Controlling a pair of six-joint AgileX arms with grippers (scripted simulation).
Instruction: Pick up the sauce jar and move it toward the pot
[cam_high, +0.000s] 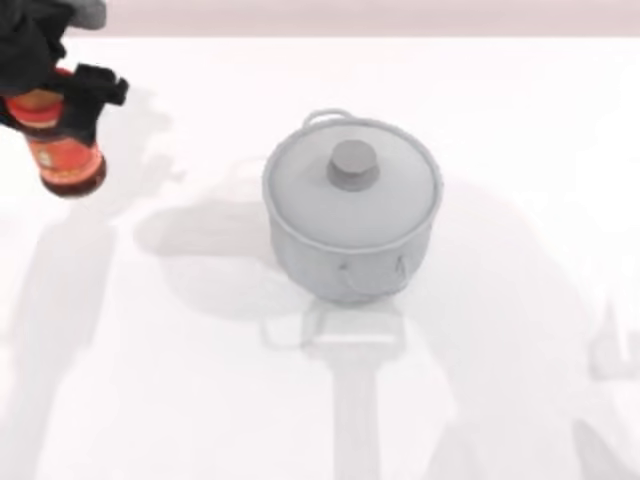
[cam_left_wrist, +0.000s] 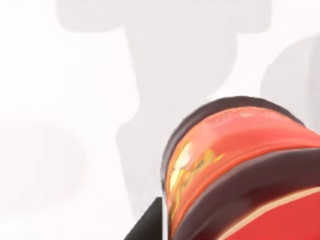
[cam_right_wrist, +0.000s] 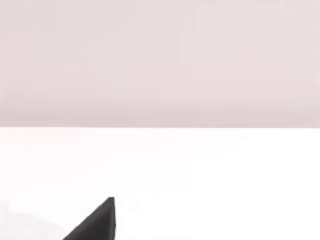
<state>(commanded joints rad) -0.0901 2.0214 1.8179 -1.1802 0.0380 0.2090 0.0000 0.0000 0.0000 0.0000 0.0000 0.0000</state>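
The jar (cam_high: 62, 140) is held by the left gripper (cam_high: 68, 100) at the far left of the table (cam_high: 200, 400), w/ black fingers (cam_high: 98, 88) clamped at its top end. It is tilted, probably lifted off the table. The lid is mostly hidden by the gripper. In the left wrist view only part of the jar (cam_left_wrist: 235, 165) is seen, cut off at the edge. The pot (cam_high: 350, 205) stands mid-table, lid on, well apart from the jar. Of the right gripper only a black tip (cam_right_wrist: 95, 222) is seen; open or closed can't be told.
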